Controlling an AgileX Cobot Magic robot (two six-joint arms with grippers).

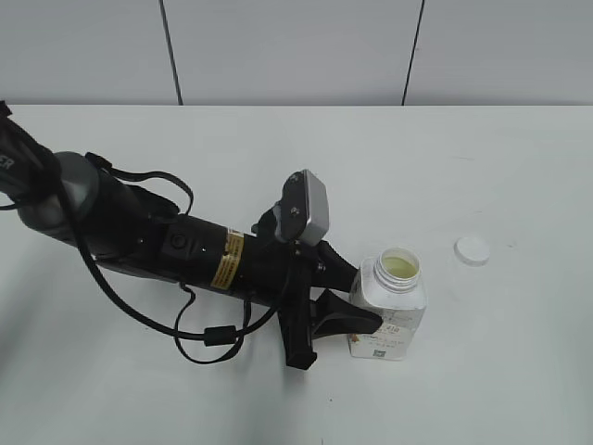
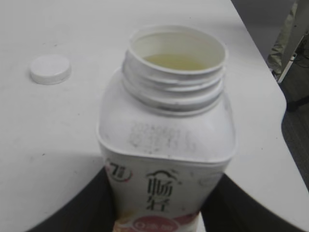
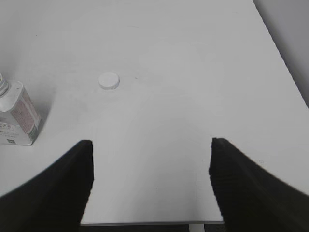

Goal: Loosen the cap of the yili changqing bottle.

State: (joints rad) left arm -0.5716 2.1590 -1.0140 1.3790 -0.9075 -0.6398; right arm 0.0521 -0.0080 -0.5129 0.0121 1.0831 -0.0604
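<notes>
The yili changqing bottle (image 1: 389, 311) stands upright near the table's front with its wide threaded neck uncovered and pale liquid inside. My left gripper (image 1: 357, 295) is shut on the bottle's body from the left. In the left wrist view the bottle (image 2: 166, 145) fills the frame, with the black fingers (image 2: 91, 205) pressed on both its sides. The cap (image 1: 472, 250) lies flat on the table to the bottle's right, apart from it; it also shows as the cap (image 2: 50, 69) and the cap (image 3: 108, 80). My right gripper (image 3: 149, 145) is open and empty, out of the exterior view. The bottle (image 3: 17, 116) sits at its view's left edge.
The left arm (image 1: 139, 236) with its looping cable lies across the white table (image 1: 278, 148). The table's near edge (image 3: 145, 223) runs just under the right gripper, and a wide stretch of open table is behind the bottle.
</notes>
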